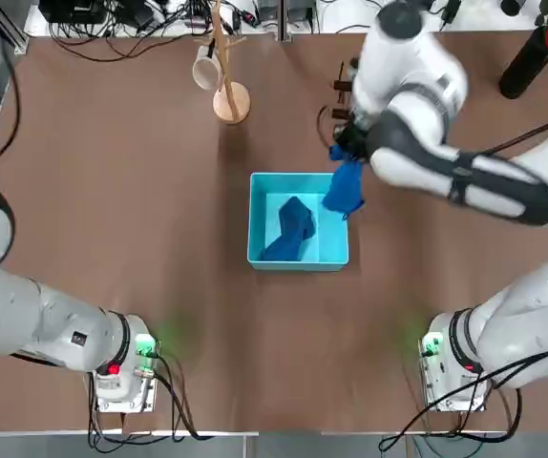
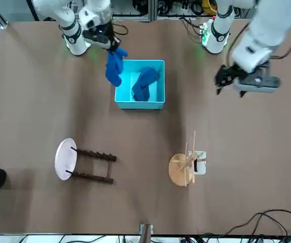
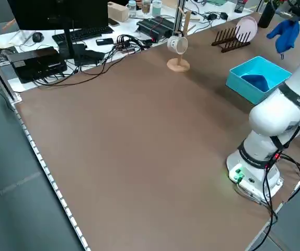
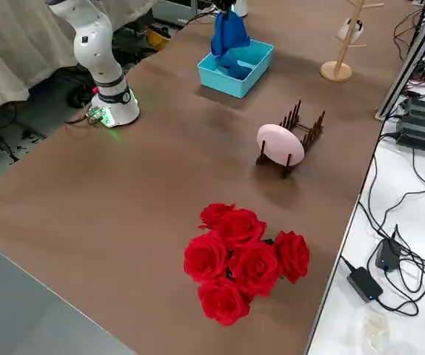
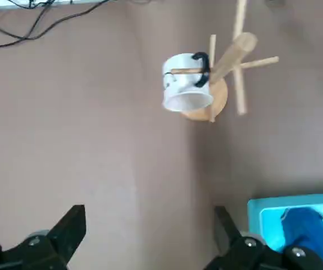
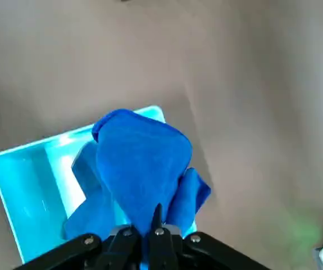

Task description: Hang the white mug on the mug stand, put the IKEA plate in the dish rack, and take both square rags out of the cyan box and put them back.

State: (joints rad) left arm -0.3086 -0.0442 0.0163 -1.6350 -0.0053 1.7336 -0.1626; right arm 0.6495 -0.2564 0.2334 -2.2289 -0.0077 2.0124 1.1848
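Red roses (image 4: pixel 243 260) lie closest to the right side camera on the tabletop (image 1: pixel 112 191), well clear of the work. Beyond them, the IKEA plate (image 4: pixel 279 144) already stands in the dish rack (image 4: pixel 301 137), and the white mug (image 1: pixel 205 71) hangs on the mug stand (image 1: pixel 226 91), so we judge the rag step to be the one in hand. Our right end effector (image 6: pixel 157 230) is pinched tight on one square rag (image 1: pixel 345 187), which dangles above the right wall of the cyan box (image 1: pixel 298 260); the other rag (image 1: pixel 291 229) lies crumpled inside the box. Our left end effector (image 5: pixel 150 239) hangs high over bare tabletop on the mug stand's side, fingers spread wide and holding nothing. To do this step well, we would carry the hanging rag fully clear of the box wall before lowering it, so its loose tail does not catch on the rim or drag the box. We would set it down inside the box, with the other rag. The rag inside sits toward the middle, so a straight descent there should keep the fingers off the walls.
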